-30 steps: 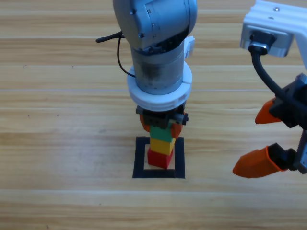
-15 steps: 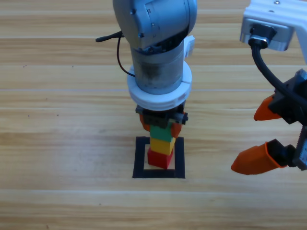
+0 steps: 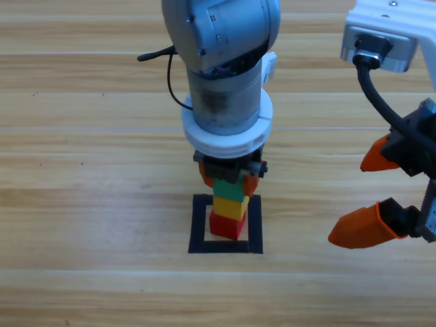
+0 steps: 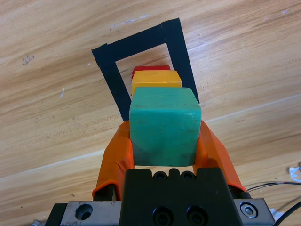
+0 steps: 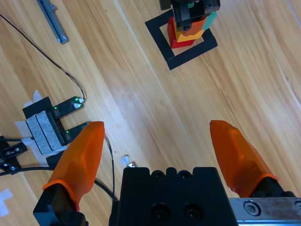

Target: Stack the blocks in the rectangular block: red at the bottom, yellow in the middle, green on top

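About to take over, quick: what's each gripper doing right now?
Left gripper: shut on the green cube, which sits atop yellow and red.
Right gripper: open, holding nothing, off to the right.

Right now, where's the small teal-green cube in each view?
High view: the teal-green cube sits centre, under the left arm, topping the stack.
Left wrist view: centre, large, between the left gripper jaws.
Right wrist view: top edge, right of centre, mostly hidden.
Shared landmark: the black tape square outline.
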{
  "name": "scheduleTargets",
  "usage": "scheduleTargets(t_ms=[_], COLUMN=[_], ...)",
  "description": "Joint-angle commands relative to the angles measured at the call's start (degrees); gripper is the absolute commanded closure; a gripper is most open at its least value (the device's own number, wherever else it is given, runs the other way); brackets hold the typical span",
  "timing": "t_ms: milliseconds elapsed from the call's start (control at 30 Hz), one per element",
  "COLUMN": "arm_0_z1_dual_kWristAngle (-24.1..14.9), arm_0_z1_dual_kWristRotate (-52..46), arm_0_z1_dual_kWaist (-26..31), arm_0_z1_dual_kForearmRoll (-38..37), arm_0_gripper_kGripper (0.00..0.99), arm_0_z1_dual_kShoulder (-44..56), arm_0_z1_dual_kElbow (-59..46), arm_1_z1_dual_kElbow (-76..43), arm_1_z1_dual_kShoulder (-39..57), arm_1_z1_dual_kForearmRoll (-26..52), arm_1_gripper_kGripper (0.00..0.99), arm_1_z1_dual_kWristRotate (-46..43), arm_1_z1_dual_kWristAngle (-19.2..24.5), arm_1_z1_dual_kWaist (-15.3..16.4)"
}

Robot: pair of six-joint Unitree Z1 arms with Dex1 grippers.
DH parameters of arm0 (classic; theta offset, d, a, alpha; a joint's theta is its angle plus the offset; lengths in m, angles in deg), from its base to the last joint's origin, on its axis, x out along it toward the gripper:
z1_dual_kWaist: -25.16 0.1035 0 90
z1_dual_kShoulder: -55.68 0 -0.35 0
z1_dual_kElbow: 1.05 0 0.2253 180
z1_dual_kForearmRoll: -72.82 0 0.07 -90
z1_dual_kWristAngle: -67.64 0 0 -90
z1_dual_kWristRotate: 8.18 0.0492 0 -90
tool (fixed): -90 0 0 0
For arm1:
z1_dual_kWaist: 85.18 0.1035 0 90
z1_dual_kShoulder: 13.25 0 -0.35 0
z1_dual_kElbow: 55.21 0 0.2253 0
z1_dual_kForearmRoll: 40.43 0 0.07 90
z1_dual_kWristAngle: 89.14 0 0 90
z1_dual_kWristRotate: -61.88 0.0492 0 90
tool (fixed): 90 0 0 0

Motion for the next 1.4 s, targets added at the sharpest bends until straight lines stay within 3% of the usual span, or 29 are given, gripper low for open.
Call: scheduleTargets(t_ms=[33,267,400,467,567,667,1033,1200,1333,1400], arm_0_z1_dual_kWristAngle=[-0.8,-1.0,-0.8,-0.4,-0.1,-0.2,-1.5,-5.5,-8.8,-9.5], arm_0_z1_dual_kWristRotate=[0.8,1.5,1.8,2.1,2.1,2.1,2.9,2.2,1.5,1.9], arm_0_z1_dual_kWaist=[1.4,2.4,2.5,2.5,2.5,2.5,2.6,2.5,1.5,1.1], arm_0_z1_dual_kForearmRoll=[-0.7,-1.9,-3.7,-4.8,-4.8,-4.8,-3.1,-2.3,-4.1,-11.5], arm_0_gripper_kGripper=[0.950,0.944,0.835,0.703,0.202,0.002,0.000,0.000,0.000,0.000], arm_0_z1_dual_kShoulder=[-2.7,-1.4,-0.4,0.3,0.3,1.5,5.4,16.3,25.0,31.9], arm_0_z1_dual_kElbow=[-1.3,-3.9,-5.8,-6.6,-6.0,-6.0,-4.4,-5.1,-11.8,-23.7], arm_1_z1_dual_kElbow=[0.2,0.2,0.2,0.2,0.2,0.2,0.3,0.3,0.4,0.4], arm_1_z1_dual_kShoulder=[-1.9,-1.8,-1.8,-1.8,-1.8,-1.8,-1.5,-1.5,-1.5,-1.5], arm_1_z1_dual_kForearmRoll=[-0.7,-0.7,-0.8,-0.8,-0.8,-0.8,-1.0,-1.1,-1.1,-1.1], arm_1_gripper_kGripper=[0.001,0.001,0.001,0.001,0.001,0.001,0.001,0.001,0.001,0.001], arm_1_z1_dual_kWristRotate=[0.1,0.1,0.1,0.1,0.1,0.1,0.1,0.1,0.1,0.1], arm_1_z1_dual_kWristAngle=[-0.7,-0.7,-0.8,-0.8,-0.8,-0.8,-0.8,-0.9,-0.9,-0.9], arm_1_z1_dual_kWaist=[-1.8,-1.8,-1.8,-1.8,-1.8,-1.8,-1.8,-1.8,-1.8,-1.8])
